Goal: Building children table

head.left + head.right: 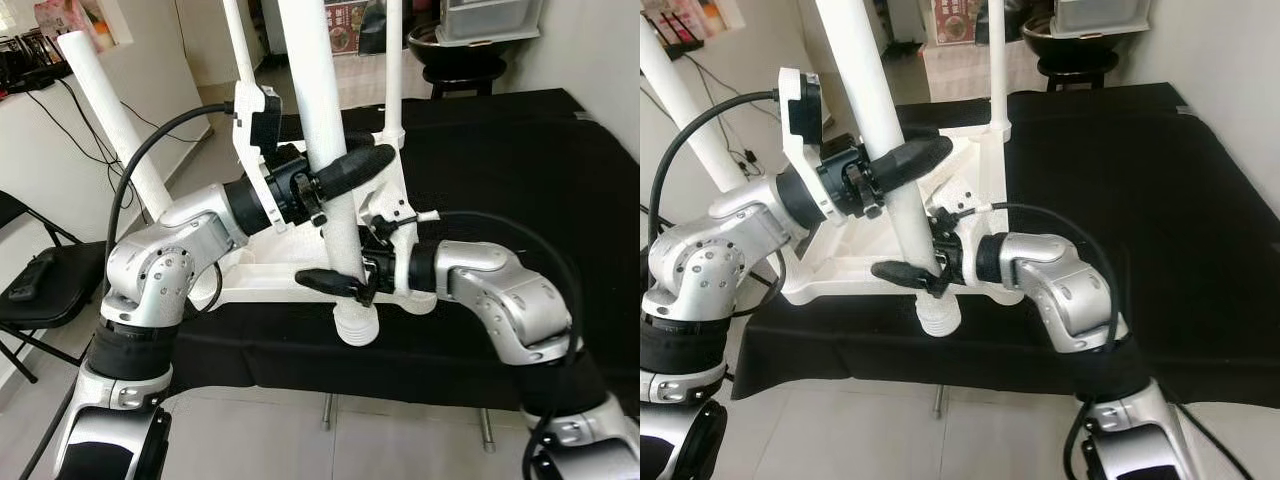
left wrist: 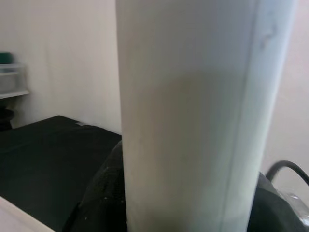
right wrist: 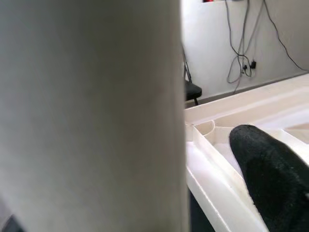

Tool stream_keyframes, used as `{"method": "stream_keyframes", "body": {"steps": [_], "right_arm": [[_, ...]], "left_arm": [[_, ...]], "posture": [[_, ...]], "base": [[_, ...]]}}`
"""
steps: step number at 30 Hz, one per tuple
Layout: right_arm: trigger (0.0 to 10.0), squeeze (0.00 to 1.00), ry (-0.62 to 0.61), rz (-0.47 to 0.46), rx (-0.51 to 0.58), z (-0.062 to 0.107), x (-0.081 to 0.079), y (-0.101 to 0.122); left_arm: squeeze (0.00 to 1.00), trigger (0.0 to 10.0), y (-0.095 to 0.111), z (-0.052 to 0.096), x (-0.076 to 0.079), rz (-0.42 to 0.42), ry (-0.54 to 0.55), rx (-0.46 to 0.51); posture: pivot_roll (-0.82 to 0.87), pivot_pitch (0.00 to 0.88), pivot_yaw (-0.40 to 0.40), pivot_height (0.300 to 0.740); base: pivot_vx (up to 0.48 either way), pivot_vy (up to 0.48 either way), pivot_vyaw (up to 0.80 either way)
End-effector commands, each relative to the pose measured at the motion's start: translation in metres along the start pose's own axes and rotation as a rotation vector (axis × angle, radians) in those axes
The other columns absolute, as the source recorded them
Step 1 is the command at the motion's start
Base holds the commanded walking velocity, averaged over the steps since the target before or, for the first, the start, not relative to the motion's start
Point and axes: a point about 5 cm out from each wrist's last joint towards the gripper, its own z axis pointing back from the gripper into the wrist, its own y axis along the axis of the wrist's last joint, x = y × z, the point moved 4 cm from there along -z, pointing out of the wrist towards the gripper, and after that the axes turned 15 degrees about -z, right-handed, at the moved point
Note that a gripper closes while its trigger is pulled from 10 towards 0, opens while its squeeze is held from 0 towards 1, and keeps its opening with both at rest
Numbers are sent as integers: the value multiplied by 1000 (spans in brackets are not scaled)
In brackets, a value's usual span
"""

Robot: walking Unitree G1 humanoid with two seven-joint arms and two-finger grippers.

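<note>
A white plastic children's table (image 1: 300, 275) lies upside down on a black cloth-covered surface (image 1: 520, 160), its ribbed underside facing up. Three white tube legs already stand in its corners: one leg at the robot's left (image 1: 110, 120) leans outward to the left, and two far legs (image 1: 393, 70) rise nearly upright out of the top of the view.

A fourth white leg (image 1: 322, 130) is held in front of the table's near edge. Its long axis runs almost vertically, tilted slightly, with the top out of sight above and its ridged, threaded end (image 1: 357, 325) pointing down, hanging just past the near edge of the table, over the cloth's front edge.

The left gripper (image 1: 345, 170) grips this leg higher up, its black fingers closed around the tube from both sides. The right gripper (image 1: 335, 283) is open around the same leg lower down, just above the threaded end, with one black finger (image 1: 322, 281) visible across the front.

The right wrist view shows the open ribbed compartments of the table's underside (image 3: 227, 140); nothing can be seen inside them.

A black folding chair (image 1: 45, 285) stands on the floor at the left.
</note>
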Motion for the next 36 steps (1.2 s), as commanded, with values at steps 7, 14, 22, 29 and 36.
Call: {"method": "stream_keyframes", "body": {"steps": [7,14,22,29,36], "right_arm": [[0,0,28,-47,19,-18,-16,-9],[0,0,51,6,64,-21,-22,0],[0,0,33,27,99,-22,-21,6],[0,0,-17,36,134,-20,-12,12],[0,0,-125,26,205,-12,10,26]], "left_arm": [[0,0,18,-18,17,-14,-121,99],[0,0,21,-21,15,-25,-120,115],[0,0,24,-21,10,-59,-95,130],[1000,10000,39,-14,-6,-70,10,184],[1000,10000,45,16,-38,-145,219,170]], "posture": [[-140,33,117,740],[-142,28,113,740],[-154,31,109,740],[-153,32,114,740],[-149,38,111,740]], "base": [[0,0,0],[0,0,0],[0,0,0],[0,0,0],[0,0,0]]}}
